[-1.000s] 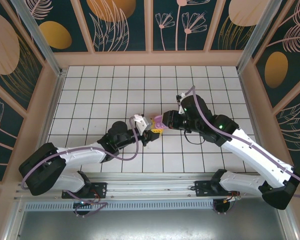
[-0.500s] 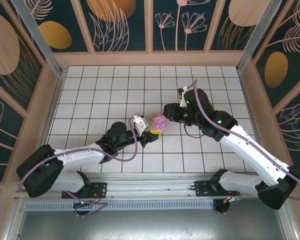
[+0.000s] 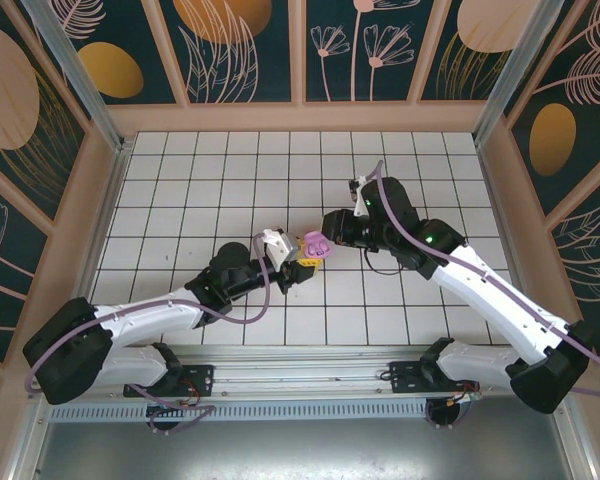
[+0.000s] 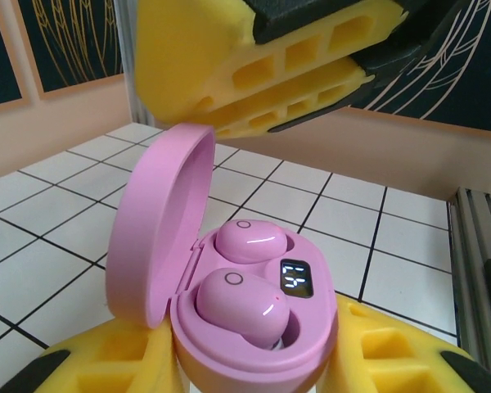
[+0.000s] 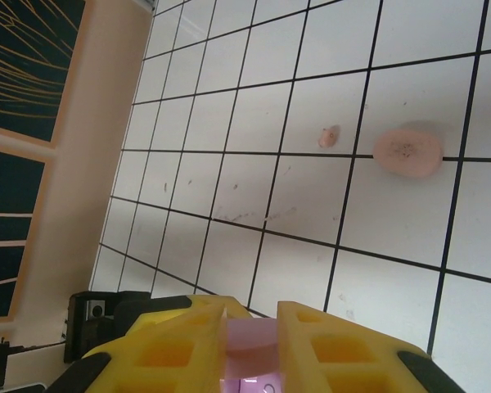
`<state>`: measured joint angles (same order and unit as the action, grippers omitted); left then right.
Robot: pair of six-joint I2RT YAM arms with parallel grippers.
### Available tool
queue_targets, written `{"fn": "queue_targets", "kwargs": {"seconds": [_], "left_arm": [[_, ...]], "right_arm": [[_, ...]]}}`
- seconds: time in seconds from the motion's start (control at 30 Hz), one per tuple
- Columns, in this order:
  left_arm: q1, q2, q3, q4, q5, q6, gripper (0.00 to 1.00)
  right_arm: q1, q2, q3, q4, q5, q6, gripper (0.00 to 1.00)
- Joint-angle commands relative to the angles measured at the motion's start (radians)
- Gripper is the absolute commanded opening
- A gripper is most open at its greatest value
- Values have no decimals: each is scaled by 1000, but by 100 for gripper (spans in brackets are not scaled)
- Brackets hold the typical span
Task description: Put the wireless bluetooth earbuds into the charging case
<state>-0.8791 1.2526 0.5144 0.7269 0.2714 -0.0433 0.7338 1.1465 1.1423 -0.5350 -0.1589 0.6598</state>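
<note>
1. The left gripper (image 4: 258, 364) is clamping the open lilac case (image 4: 254, 332) from both sides, near the middle of the table (image 3: 180, 170).
2. Inside that case, two lilac buds (image 4: 250, 241) are sitting in their wells beside a lit display (image 4: 299, 278). The lid (image 4: 147, 229) is standing upright on its hinge, to the left of the buds in the left wrist view.
3. The right gripper (image 5: 254, 323) is hovering just above the lid's top edge with its fingers (image 4: 254, 74) narrowly apart. Something lilac is showing in the gap, and I cannot tell whether it is being pinched.
4. The coming move is probably shutting the lid. It is turning on the right gripper being above the raised lid, so the push should be going down and across, towards the buds.
5. Further out, a small pink mark (image 5: 329, 137) is lying near a pink oval one on the table.
</note>
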Motion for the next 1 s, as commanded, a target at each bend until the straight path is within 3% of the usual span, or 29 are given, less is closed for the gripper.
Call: {"fn": "queue_targets", "kwargs": {"seconds": [0.0, 0.2, 0.4, 0.63, 0.97], "left_arm": [[-5, -37, 35, 19, -19, 22, 19], [-5, -53, 38, 9, -38, 26, 19], [-5, -65, 38, 11, -41, 14, 20], [-6, -84, 38, 25, -38, -10, 20], [-4, -63, 82, 43, 5, -68, 22]], "right_arm": [[-6, -36, -31, -18, -5, -10, 23], [-8, -71, -52, -33, 13, -2, 24], [-27, -98, -61, -21, -7, 13, 34], [-67, -130, -133, 98, -179, 66, 55], [-93, -144, -256, 344, -417, 214, 58]]}}
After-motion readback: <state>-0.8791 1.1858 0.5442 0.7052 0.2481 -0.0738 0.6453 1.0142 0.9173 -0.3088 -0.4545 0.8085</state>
